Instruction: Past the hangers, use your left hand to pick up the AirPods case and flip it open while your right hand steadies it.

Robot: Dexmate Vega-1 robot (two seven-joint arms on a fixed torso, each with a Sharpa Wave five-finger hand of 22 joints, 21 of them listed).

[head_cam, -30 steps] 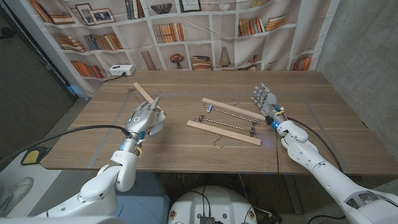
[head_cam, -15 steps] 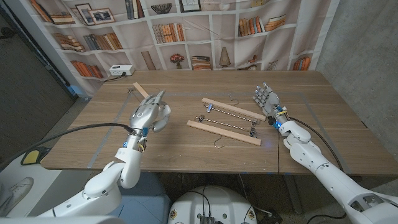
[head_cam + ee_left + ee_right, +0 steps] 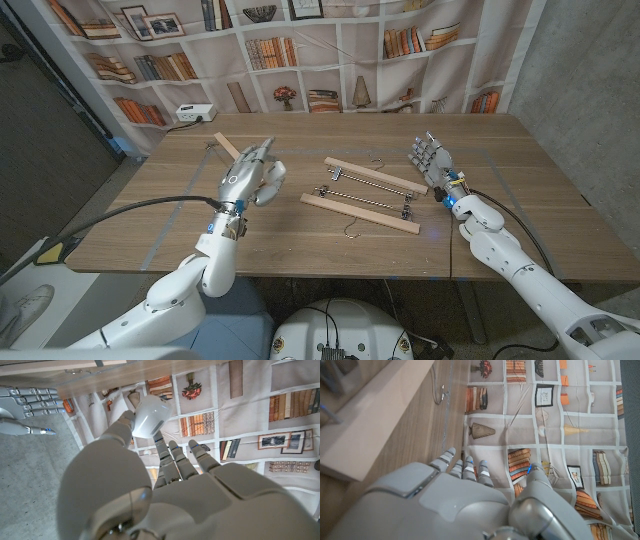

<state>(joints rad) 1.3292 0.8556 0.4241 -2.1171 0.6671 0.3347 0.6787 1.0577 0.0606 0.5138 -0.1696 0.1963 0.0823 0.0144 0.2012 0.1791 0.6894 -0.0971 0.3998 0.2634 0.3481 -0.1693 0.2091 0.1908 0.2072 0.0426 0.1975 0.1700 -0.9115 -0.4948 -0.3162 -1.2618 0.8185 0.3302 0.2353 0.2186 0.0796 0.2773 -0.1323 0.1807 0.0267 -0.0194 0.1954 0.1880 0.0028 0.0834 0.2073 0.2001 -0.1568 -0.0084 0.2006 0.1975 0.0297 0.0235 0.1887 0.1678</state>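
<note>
Now my left hand (image 3: 250, 176) sits higher and farther over the surface (image 3: 150, 215) than a second ago, close to the hangers (image 3: 365, 195). Case (image 3: 150, 416) pinched between thumb and fingertips, lid closed, off the surface. My right hand (image 3: 428, 160) stays beside the hangers, fingers spread, holding nothing, well apart from the case.

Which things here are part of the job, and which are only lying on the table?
Part of the job:
AirPods case, pinched in the left hand
right hand, apart from the case, holding nothing
hangers, which the task names as a landmark

Only lying about:
wooden piece behind the left hand
white power strip at the table's far edge
</note>
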